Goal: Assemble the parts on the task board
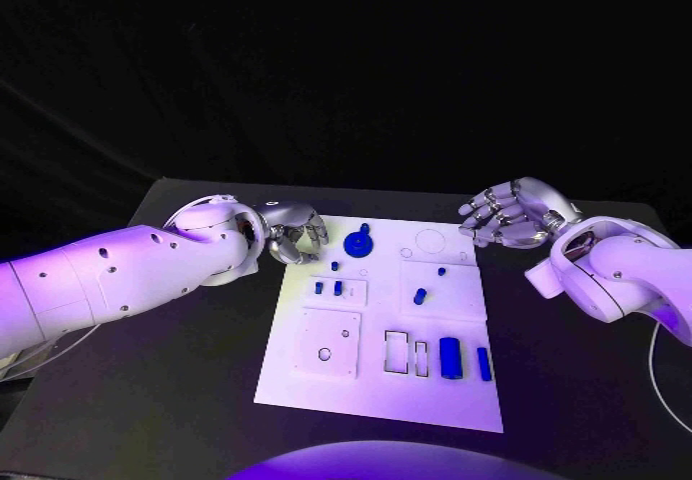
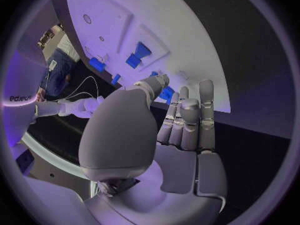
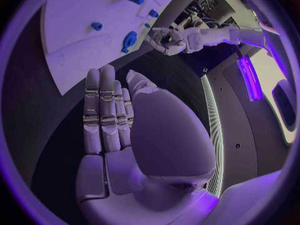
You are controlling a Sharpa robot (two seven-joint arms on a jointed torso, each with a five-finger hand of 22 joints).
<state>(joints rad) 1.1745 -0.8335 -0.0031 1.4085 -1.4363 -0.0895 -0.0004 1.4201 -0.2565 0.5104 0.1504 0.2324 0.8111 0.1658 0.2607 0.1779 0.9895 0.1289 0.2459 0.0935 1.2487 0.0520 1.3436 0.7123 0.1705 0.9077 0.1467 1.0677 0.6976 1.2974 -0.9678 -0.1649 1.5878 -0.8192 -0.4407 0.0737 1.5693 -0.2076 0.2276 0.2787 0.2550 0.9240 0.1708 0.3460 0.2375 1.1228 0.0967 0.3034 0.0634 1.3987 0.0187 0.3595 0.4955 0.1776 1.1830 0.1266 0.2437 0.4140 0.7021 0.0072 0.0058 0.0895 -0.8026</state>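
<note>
The left robot hand [image 1: 293, 232] hovers empty, fingers loosely curled, at the task board's [image 1: 368, 395] far left corner; the right robot hand [image 1: 508, 215], empty, fingers apart, hangs beyond its far right corner. The long blue cylinder [image 1: 450, 358] lies lengthwise along the board.

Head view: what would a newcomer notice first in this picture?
First the white task board in the middle of the black table, dotted with small blue parts. Then the two silver hands at its far corners: the left hand by the far left corner, the right hand beyond the far right one, both holding nothing.

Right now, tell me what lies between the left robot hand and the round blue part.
Nothing: in the head view, only a bare strip of task board separates the left robot hand from the round blue part.
</note>
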